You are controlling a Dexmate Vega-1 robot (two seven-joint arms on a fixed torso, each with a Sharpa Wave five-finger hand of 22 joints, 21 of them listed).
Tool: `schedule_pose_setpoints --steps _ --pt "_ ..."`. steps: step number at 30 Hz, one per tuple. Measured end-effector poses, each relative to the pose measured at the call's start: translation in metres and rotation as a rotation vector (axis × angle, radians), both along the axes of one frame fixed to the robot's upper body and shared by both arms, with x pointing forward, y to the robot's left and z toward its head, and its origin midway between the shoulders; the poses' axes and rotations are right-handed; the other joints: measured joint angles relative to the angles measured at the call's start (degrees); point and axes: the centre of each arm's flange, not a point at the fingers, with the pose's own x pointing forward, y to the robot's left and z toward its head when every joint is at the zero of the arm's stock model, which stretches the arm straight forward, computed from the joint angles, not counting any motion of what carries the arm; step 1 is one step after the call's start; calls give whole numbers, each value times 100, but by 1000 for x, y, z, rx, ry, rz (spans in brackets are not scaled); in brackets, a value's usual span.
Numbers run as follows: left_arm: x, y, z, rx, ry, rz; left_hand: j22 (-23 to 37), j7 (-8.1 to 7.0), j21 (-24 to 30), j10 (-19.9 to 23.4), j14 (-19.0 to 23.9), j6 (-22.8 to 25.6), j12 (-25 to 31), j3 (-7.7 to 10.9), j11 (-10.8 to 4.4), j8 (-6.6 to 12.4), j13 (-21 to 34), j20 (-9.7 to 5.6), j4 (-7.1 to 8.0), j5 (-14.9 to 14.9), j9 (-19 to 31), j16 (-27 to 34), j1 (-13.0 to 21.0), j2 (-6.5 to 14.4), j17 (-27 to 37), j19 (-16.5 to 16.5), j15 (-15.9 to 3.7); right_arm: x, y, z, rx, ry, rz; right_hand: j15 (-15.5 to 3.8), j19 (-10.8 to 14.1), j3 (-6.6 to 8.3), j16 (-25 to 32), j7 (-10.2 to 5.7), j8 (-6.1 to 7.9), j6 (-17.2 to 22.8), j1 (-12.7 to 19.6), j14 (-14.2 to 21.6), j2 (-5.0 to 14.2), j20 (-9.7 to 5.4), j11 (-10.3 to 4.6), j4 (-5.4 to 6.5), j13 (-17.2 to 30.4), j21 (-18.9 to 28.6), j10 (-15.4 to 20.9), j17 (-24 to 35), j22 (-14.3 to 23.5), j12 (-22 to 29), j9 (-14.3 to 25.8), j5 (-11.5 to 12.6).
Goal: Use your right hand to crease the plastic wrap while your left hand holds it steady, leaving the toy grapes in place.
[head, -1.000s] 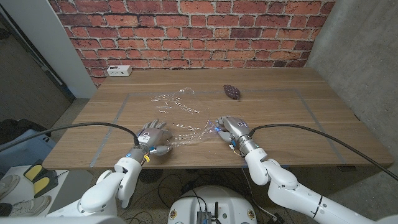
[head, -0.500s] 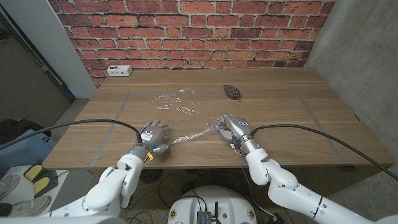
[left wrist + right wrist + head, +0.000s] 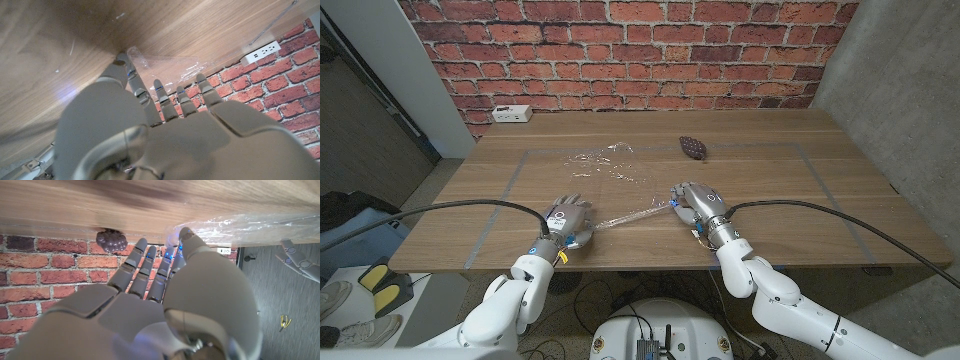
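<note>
I have the plastic wrap (image 3: 620, 195) lying on the table (image 3: 770, 190), with a crumpled clear part toward the brick wall and a thin stretched band running between my two hands near the front edge. That band is the wrap's long axis here: it runs side to side, slightly rising from my left hand (image 3: 567, 224) up toward my right hand (image 3: 695, 205). My left hand sits at the wrap's left end with its fingers (image 3: 165, 95) reaching onto the film's edge; I judge it is pressing or holding the wrap, but I cannot tell a firm grasp. My right hand is at the wrap's other end, its fingers (image 3: 150, 265) curled over the bunched film, which I read as grasping it. The toy grapes (image 3: 693, 148) lie apart from the wrap, beyond my right hand toward the wall, long axis slanted, and the right hand is much the nearer to them. Creasing should work along the taut band, away from the grapes.
</note>
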Motion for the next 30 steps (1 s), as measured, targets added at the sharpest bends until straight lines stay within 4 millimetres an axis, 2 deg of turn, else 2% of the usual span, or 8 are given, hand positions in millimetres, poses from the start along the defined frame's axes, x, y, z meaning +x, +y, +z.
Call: schedule_pose_setpoints --steps 6,8,18,23,24,30 --pt "-9 -1 8 -60 -23 -64 0 32 0 0 9 -31 -33 21 0 86 0 1 -63 -33 7 0 102 51 0 -1 -9 -2 -7 1 32 -18 -18 0 0 0 0 31 2 -32 22 0 22 0 0 0 0 0 0 0 0 0 36 0" --pt "-12 -2 10 -72 -28 -83 0 144 0 0 9 59 -33 38 0 100 0 24 -89 -33 7 0 163 26 0 -24 -9 -4 -9 2 43 -25 -21 -8 0 0 0 31 2 -32 22 8 22 0 0 0 0 0 0 -10 0 0 36 0" --pt "-35 -9 29 -123 -67 -193 0 157 -38 -1 9 51 -69 39 0 149 16 64 -89 -33 7 -30 217 -28 1 -64 -8 -17 -20 10 126 -89 -26 -10 43 1 -27 30 59 -33 22 53 21 18 0 -1 -1 0 -1 -44 0 0 75 0" --pt "-44 -12 36 -137 -73 -231 0 207 -38 20 9 62 -69 48 -20 150 16 49 -98 -26 7 -51 242 -52 2 -79 -8 -25 -24 15 169 -136 -14 0 52 1 -28 29 61 -33 22 62 21 10 11 -1 -1 0 51 -69 -1 0 79 0" --pt "-47 -13 39 -137 -76 -243 0 267 -38 46 9 121 -68 54 -19 150 16 41 -105 -9 7 -51 283 -51 1 -87 -8 -28 -26 16 181 -150 -12 0 52 1 -28 29 61 -33 22 62 21 10 11 -1 -1 0 51 -70 -1 0 80 0" --pt "-54 -15 44 -154 -58 -289 0 301 -38 145 8 89 -68 54 -3 150 15 72 -105 1 7 -51 345 -50 2 -117 -8 -37 -30 21 213 -195 -7 -2 52 1 -90 29 62 -34 22 64 21 10 -9 -1 -1 0 70 -93 -1 0 80 23"
